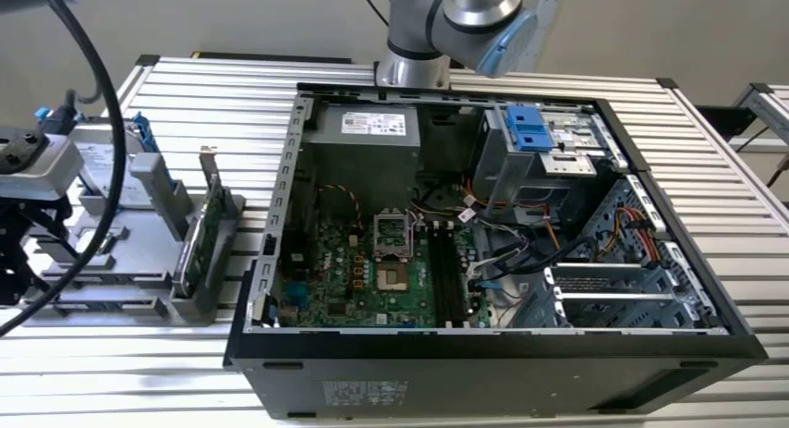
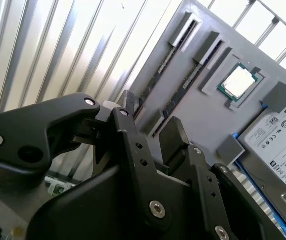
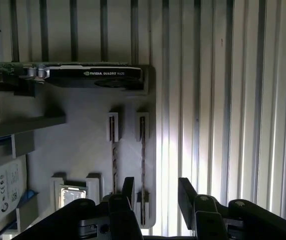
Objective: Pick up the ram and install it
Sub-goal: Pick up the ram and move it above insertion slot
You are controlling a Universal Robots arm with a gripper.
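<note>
- While the slatted worktop (image 1: 715, 132) carries an open computer case (image 1: 493, 372) across its middle, the work is at the grey holder (image 1: 124, 289) by the worktop's edge at the exterior view's left.
- Over that holder hangs the claw (image 3: 157, 187), its fingers (image 3: 128, 189) spread wide and pinching nothing.
- Standing on edge in the slot nearest the holder's outer edge, the ram (image 3: 142, 165) lies between those fingers, seemingly untouched; what looks like a second stick (image 3: 113, 160) fills the neighbouring slot.
- I judge the pick-up step in hand, with no grasp made yet. Closing would call for both fingers square on the thin board, clear of the neighbour.
</note>
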